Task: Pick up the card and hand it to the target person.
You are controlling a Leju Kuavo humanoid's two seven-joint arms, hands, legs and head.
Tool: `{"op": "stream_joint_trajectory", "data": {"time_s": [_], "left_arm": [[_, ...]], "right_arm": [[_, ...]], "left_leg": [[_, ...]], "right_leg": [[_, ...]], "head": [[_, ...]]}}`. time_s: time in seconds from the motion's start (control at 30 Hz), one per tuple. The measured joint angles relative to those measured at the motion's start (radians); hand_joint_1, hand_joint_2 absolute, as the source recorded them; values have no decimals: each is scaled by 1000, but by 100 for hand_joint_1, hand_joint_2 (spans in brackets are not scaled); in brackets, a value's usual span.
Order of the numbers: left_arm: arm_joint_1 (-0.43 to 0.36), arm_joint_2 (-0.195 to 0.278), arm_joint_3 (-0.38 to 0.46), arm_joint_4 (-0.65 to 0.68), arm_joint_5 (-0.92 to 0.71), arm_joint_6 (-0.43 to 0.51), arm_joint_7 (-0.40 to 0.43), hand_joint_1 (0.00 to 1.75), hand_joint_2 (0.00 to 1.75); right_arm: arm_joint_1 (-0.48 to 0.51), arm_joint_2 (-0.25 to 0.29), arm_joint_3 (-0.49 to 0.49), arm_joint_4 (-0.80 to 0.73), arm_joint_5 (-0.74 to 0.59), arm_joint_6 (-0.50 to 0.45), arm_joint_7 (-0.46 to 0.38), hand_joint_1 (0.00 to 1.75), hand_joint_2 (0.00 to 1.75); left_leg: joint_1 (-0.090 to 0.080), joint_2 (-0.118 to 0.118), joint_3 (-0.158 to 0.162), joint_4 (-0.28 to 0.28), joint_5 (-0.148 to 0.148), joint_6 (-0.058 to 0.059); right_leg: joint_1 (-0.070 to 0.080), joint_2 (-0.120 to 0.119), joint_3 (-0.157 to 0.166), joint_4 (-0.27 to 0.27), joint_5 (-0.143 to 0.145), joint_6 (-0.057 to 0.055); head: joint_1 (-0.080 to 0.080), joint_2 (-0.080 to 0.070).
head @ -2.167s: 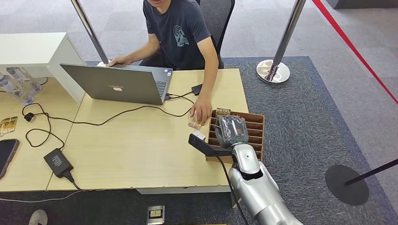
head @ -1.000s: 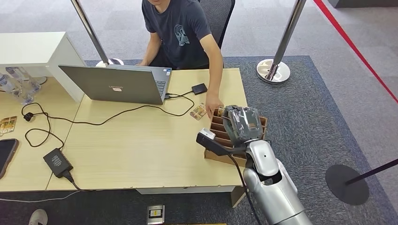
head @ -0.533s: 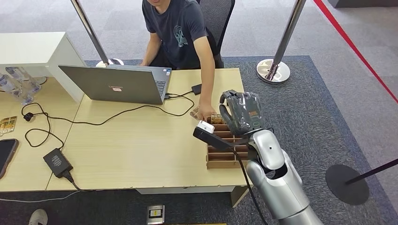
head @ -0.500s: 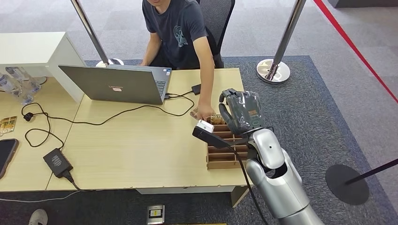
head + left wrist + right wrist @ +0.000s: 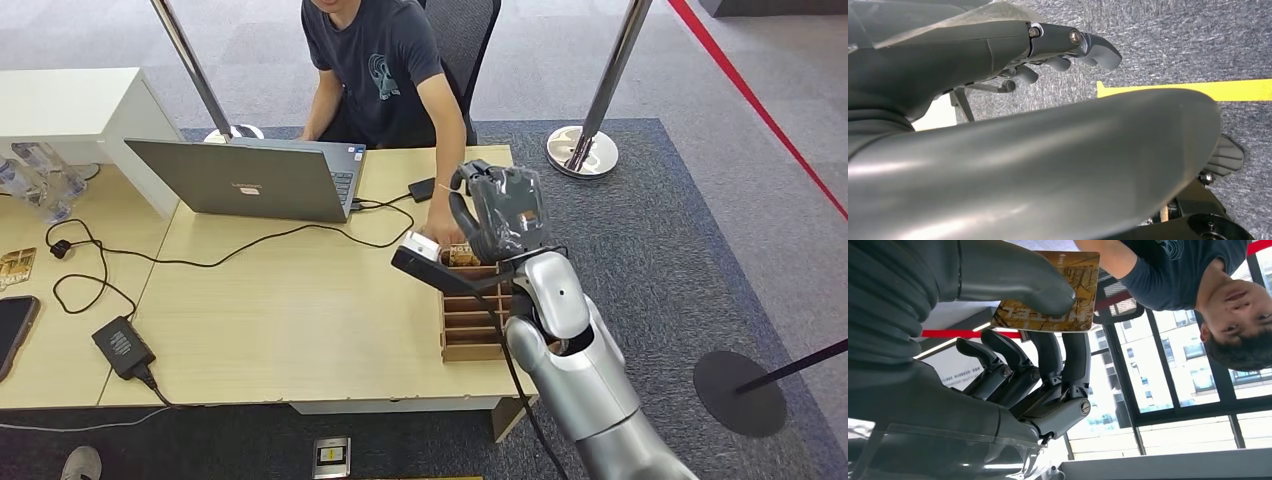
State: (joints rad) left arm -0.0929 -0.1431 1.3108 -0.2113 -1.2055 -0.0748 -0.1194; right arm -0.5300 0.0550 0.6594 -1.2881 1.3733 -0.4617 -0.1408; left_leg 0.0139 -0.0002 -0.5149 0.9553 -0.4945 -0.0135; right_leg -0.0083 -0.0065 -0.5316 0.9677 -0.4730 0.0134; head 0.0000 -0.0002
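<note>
One card [image 5: 1050, 290], brown and gold, sits pinched between the thumb and fingers [image 5: 1068, 360] of the right hand [image 5: 497, 215]. Just beyond the hand a person's arm [image 5: 445, 170] reaches toward it over the bench [image 5: 300, 310]. Below the hand stands a slotted wooden card holder [image 5: 478, 325]. The left hand [image 5: 1068, 42] holds nothing.

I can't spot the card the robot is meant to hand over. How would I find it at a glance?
Start at the wooden desk and go to the brown slotted box at its right end. Above it hangs the robot's right hand, raised toward the seated person. The card is pinched between its thumb and fingers: flat, golden-brown, with printed artwork, unlike the grey hand around it.
</note>
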Motion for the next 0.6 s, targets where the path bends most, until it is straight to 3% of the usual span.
{"op": "stream_joint_trajectory", "data": {"time_s": [0.6], "left_arm": [[0,0,-9,0,-22,0,10,0,0]], "right_arm": [[-96,84,-45,237,33,-60,2,175,175]], "left_leg": [[0,0,0,0,0,0]], "right_leg": [[0,0,0,0,0,0]], "head": [[0,0]]}}
